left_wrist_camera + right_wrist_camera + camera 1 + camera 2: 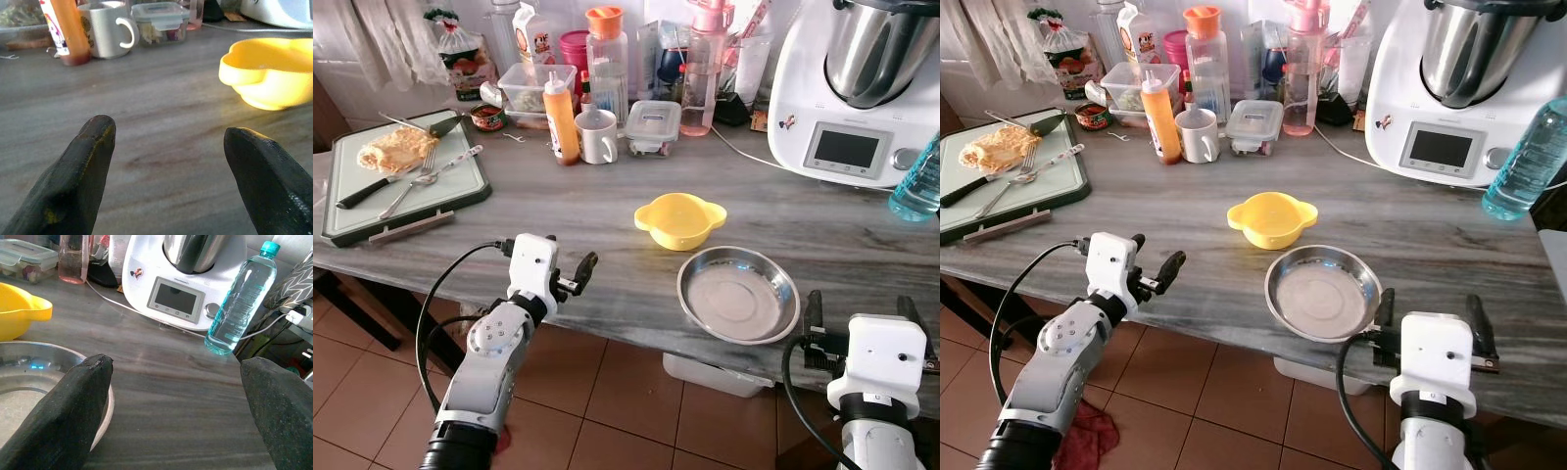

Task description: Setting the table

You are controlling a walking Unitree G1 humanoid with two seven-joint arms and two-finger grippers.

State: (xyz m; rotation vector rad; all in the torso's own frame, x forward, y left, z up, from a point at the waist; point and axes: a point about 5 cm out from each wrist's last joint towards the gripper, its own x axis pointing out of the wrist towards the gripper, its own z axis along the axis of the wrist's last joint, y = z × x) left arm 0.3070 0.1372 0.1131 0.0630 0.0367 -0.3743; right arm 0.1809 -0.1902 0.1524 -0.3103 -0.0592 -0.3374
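A steel plate [738, 294] lies near the grey counter's front edge, and a yellow bowl [677, 219] sits just behind it. A fork [411, 181], a spoon [445, 166] and a black-handled knife [362, 191] lie on the green cutting board [460, 201] at the far left, beside an omelette [396, 149]. My left gripper [563, 262] hovers open over the counter's front edge, left of the bowl, with nothing between its fingers [88, 147]. My right gripper [860, 311] is open at the counter edge, just right of the plate; one finger [73, 401] is close to the plate's rim.
A white mug [597, 135], an orange sauce bottle [561, 117], food boxes and bottles crowd the back of the counter. A white kitchen machine [862, 88] and a blue water bottle [918, 181] stand at the back right. The counter [558, 211] between board and bowl is bare.
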